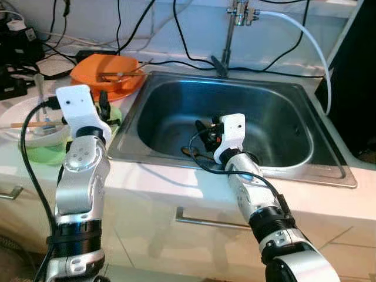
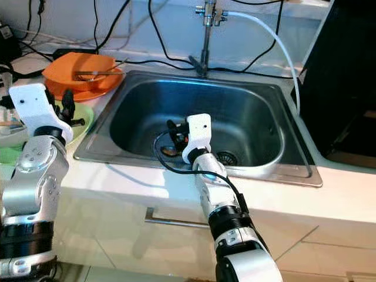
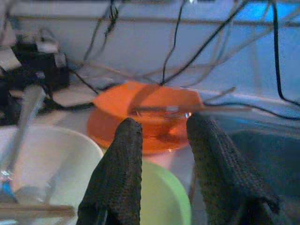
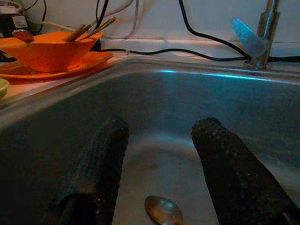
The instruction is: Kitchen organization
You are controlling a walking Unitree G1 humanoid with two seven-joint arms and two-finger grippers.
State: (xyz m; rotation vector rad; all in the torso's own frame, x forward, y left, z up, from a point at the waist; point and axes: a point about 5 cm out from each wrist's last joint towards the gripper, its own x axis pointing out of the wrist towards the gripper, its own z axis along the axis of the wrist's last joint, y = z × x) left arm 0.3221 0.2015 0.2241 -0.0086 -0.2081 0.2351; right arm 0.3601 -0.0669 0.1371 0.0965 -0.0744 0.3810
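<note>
Right pincer: my right gripper [image 4: 159,168] is down inside the sink [image 1: 294,111], fingers spread wide with nothing between them.
Spoon: a spoon [image 4: 162,209] lies on the sink floor directly below and between my fingertips; I cannot tell whether I am touching it.
Left pincer: my left gripper [image 3: 161,154] hovers over the counter left of the sink, fingers apart and empty, above a green plate [image 3: 161,197].
Counter: an orange bowl [image 1: 106,73] sits on an orange plate behind the green one and has utensils in it; a white bowl [image 3: 42,159] with a spoon stands beside them.
Done: I judge little is settled; the dishes are gathered left of the sink.
Left: the spoon is not yet lifted; I would close on it, then carry it to the dishes.
</note>
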